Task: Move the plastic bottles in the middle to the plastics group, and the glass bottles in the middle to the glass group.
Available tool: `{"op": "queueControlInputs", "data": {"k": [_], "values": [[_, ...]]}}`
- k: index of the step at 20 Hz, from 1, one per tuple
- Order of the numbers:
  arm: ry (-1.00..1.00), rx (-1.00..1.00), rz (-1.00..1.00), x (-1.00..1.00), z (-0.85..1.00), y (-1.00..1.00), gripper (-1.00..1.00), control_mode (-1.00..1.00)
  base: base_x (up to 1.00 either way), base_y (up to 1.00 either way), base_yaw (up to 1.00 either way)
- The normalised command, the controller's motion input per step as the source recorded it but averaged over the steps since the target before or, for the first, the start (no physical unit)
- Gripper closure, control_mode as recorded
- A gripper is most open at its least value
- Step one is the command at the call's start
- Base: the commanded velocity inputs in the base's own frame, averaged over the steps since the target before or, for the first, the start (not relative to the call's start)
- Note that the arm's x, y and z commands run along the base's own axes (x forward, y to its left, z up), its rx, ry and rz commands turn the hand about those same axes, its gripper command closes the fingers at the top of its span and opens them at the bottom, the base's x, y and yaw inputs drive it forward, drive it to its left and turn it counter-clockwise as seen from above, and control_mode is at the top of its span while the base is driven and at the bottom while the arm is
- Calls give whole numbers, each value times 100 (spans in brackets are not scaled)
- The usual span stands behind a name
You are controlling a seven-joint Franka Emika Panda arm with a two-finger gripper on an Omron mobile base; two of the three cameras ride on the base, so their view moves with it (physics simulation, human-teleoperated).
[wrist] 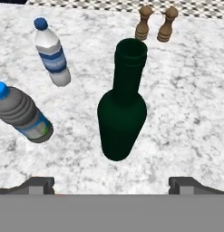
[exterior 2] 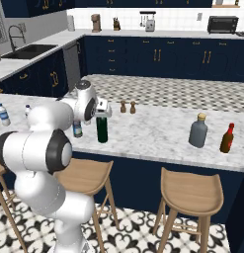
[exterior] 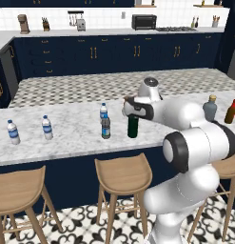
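Observation:
The tall dark green wine bottle stands upright in the middle of the marble counter. My gripper is open still short of it, on its near side. From the base, the gripper covers the neck of the green bottle. Left of it stand the dark smoky-grey bottle and the clear blue-capped labelled bottle. Two small water bottles stand at far left. The squat grey-blue bottle and the amber-red bottle stand at right.
Two small brown shakers stand behind the green bottle. Wooden stools line the near side of the counter. A broad stretch of bare marble lies between the green bottle and the grey-blue bottle.

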Motion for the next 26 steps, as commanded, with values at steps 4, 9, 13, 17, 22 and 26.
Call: {"op": "queueControlInputs", "data": {"k": [4, 9, 13, 17, 22, 26], "values": [[0, 0, 0, 0, -9, 0, -100, -100, 0, 0, 0], [-5, 0, 0, 17, -17, 0, -100, -100, 0, 0, 0], [0, 0, 0, 25, -8, -1, -100, -100, 0, 0, 0], [0, 0, 1, 0, 0, -10, -100, -100, 0, 0, 0], [0, 0, 1, 7, -6, -3, -100, -100, 0, 0, 0], [0, 0, 0, 27, -21, 0, -100, -100, 0, 0, 0]]}}
